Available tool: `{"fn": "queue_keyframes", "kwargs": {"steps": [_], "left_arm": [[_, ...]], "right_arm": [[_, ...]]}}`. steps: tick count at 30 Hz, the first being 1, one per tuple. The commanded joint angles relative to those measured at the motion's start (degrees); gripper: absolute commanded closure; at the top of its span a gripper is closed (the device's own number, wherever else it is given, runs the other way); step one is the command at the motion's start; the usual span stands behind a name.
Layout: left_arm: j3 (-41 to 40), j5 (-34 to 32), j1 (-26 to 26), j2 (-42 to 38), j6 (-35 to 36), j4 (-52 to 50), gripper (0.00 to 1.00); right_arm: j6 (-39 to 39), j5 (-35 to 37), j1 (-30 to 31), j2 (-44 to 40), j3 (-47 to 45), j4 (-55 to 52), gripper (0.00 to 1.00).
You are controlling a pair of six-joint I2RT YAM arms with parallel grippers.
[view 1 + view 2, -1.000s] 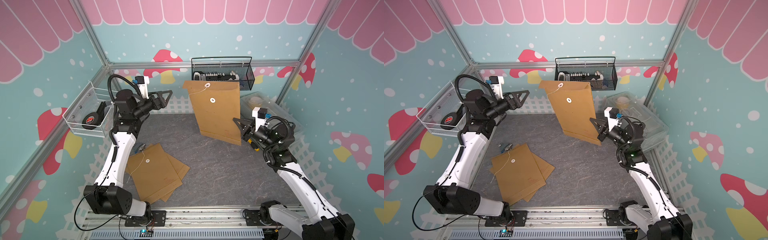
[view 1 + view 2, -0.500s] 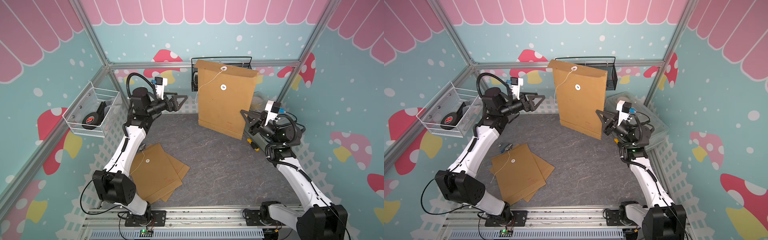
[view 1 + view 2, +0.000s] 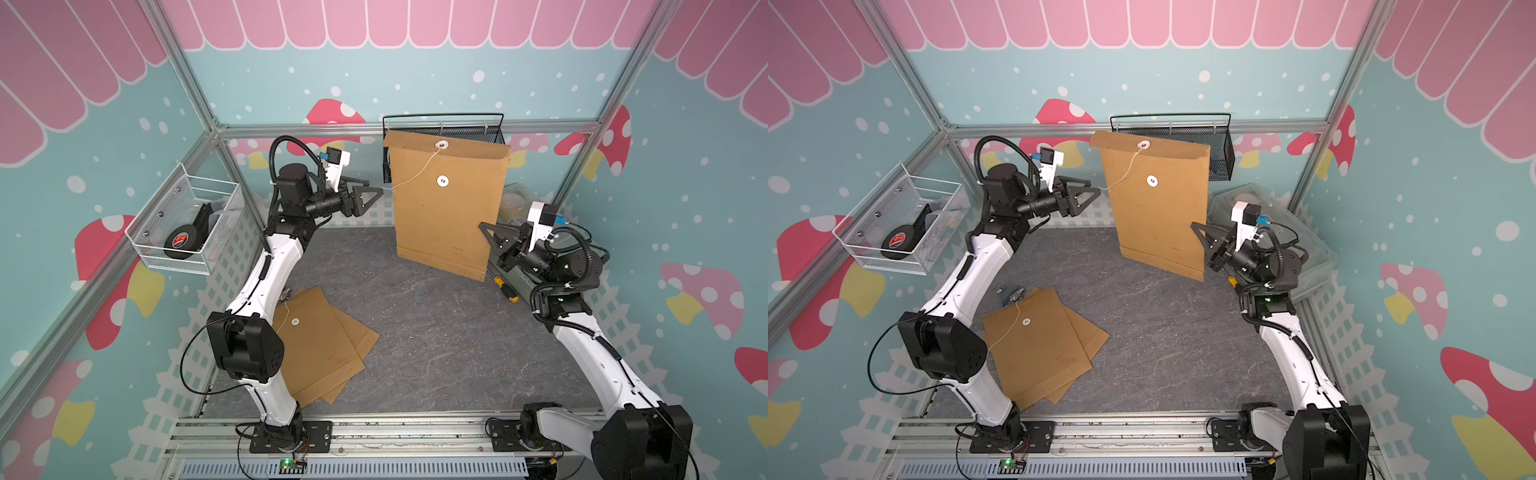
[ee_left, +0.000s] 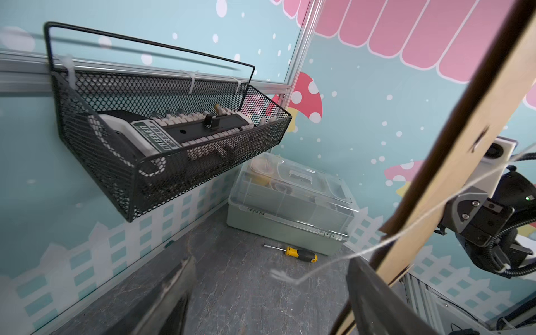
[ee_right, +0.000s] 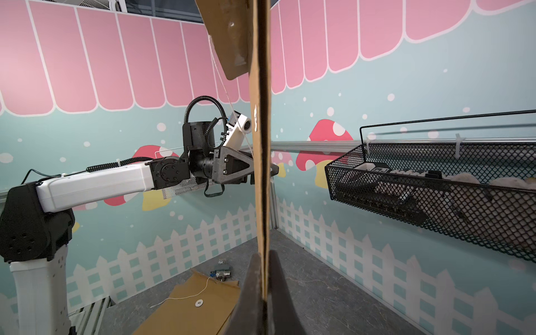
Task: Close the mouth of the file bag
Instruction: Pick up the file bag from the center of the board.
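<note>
The file bag (image 3: 449, 216) (image 3: 1158, 216), a brown paper envelope, stands upright above the floor. My right gripper (image 3: 483, 227) (image 3: 1195, 227) (image 5: 263, 278) is shut on its right edge (image 5: 261, 145). The top flap (image 5: 232, 43) carries a white disc (image 3: 441, 145) and leans off the front face above a second disc (image 3: 442, 180). A thin white string (image 3: 409, 178) (image 3: 1121, 178) (image 4: 319, 265) runs from the flap disc to my left gripper (image 3: 374, 186) (image 3: 1095, 186) (image 4: 269, 287). That gripper is open at the bag's left edge (image 4: 452, 162), with the string's loose end hanging between its fingers.
A black mesh basket (image 3: 444, 124) (image 4: 162, 162) hangs on the back wall behind the bag. A clear-lidded box (image 4: 290, 208) and a yellow screwdriver (image 4: 298, 253) lie back right. Spare envelopes (image 3: 320, 345) lie front left beside a small metal part (image 5: 221, 274). A white wire basket (image 3: 187, 224) hangs on the left wall.
The right arm has raised the bag, turned it more upright and carried it back toward the mesh basket. The left arm has swung right, bringing its open jaws to the string.
</note>
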Motion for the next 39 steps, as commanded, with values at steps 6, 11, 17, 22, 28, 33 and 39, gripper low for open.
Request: {"fn": "queue_keyframes", "kwargs": {"steps": [6,11,17,22,28,33,39], "left_arm": [[10.6,6.6,-2.3,4.0,-7.7,3.5,0.11],[14.2,7.2,0.7,4.3,-6.4,-4.3,0.03],[-5.4,4.0,6.7,-9.0,-2.6,-2.0,0.02],[-12.4,3.4,7.9,-11.4,-2.5,-0.5,0.02],[-3.3,1.2,-1.1,-3.8,3.9,-5.0,0.01],[7.3,3.7,-3.6,4.5,1.1,-4.2,0.01],[9.3,8.4,-7.5,6.2,1.1,-2.3,0.02]], "right_arm": [[1.9,-1.8,-0.2,0.8,0.1,4.3,1.00],[0.4,-1.1,-0.4,-0.2,-0.1,2.4,1.00],[-2.5,2.4,-1.5,-1.0,0.0,-1.8,1.00],[0.8,1.3,-1.6,1.7,-0.2,2.0,1.00],[4.6,0.2,-0.7,2.4,-1.4,5.8,1.00],[6.1,-0.3,1.0,1.9,-1.7,6.5,1.00],[11.0,-0.6,1.7,3.7,-2.2,13.0,1.00]]}}
